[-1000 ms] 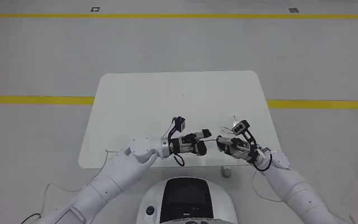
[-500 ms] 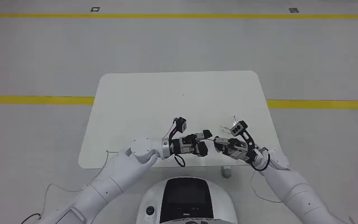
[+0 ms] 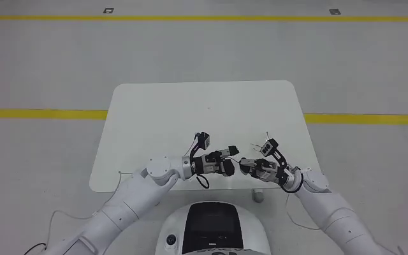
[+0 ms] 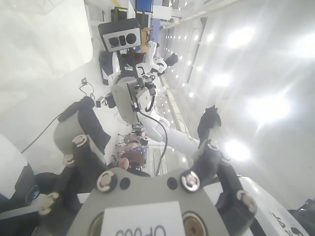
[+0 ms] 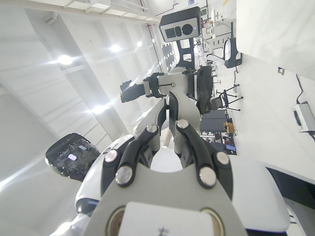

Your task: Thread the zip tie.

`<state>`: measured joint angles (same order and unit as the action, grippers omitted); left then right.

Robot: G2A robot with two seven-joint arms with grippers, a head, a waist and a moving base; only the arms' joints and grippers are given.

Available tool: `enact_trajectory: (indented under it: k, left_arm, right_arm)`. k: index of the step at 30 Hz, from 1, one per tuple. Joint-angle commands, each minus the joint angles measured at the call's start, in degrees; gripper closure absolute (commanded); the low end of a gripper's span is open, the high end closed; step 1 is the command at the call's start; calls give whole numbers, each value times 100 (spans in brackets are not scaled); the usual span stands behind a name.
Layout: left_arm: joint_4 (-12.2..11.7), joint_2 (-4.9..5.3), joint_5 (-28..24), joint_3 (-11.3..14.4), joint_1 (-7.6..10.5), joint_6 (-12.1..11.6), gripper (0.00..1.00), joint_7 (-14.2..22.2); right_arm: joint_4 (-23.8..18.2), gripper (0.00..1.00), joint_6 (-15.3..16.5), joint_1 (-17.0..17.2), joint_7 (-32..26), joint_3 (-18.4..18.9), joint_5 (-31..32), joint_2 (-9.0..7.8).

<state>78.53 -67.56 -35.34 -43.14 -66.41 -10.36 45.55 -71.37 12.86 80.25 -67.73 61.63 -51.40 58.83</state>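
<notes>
Above the white table's (image 3: 191,108) front edge my two grippers face each other, tips nearly meeting. My left gripper (image 3: 233,153) (image 4: 145,114) stands open, its black fingers spread wide with the zip tie's free end between them. My right gripper (image 3: 245,164) (image 5: 169,104) has its ridged pads pressed together, shut on a thin dark zip tie (image 3: 238,160) that pokes toward the left gripper. The right wrist view shows the left gripper (image 5: 165,84) farther off with both fingers splayed. The right gripper (image 4: 145,82) appears small and distant in the left wrist view; the zip tie shows there as a dark curved line.
The tabletop behind the grippers is bare white with rounded corners. Both arms hang over its front edge. Yellow lines (image 3: 51,113) cross the floor around the table.
My right gripper has moved left toward the left gripper, narrowing the gap between the tips. The left gripper has shifted slightly and stays open.
</notes>
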Motion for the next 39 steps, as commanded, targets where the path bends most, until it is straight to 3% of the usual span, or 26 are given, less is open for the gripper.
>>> enact_trajectory:
  k: [1, 9, 13, 18, 25, 29, 39]
  left_arm:
    - [6, 6, -1, -19, -11, -1, 0, 8]
    - [11, 7, 15, -36, -38, 11, 4, -9]
    - [1, 6, 20, -45, -31, 17, 19, -3]
    - [5, 5, 25, -49, -39, 50, 23, -3]
    - [-12, 3, 33, -40, -13, 124, 49, 85]
    - [-32, 4, 9, -37, 9, 134, 56, 222]
    - [-136, -17, 17, 40, 68, 206, 61, 361]
  right_arm:
    - [10, 100, -32, -7, 26, 15, 79, 1]
    - [37, 100, -57, -7, 62, 63, 179, 22]
    - [85, 100, -65, -27, 63, 65, 268, 34]
    - [97, 100, -38, -31, 94, 88, 346, 49]
    - [92, 100, 21, 0, 134, 141, 431, 61]
    - [83, 100, 63, 23, 142, 191, 482, 62]
    - [1, 100, 81, 80, 94, 325, 599, 52]
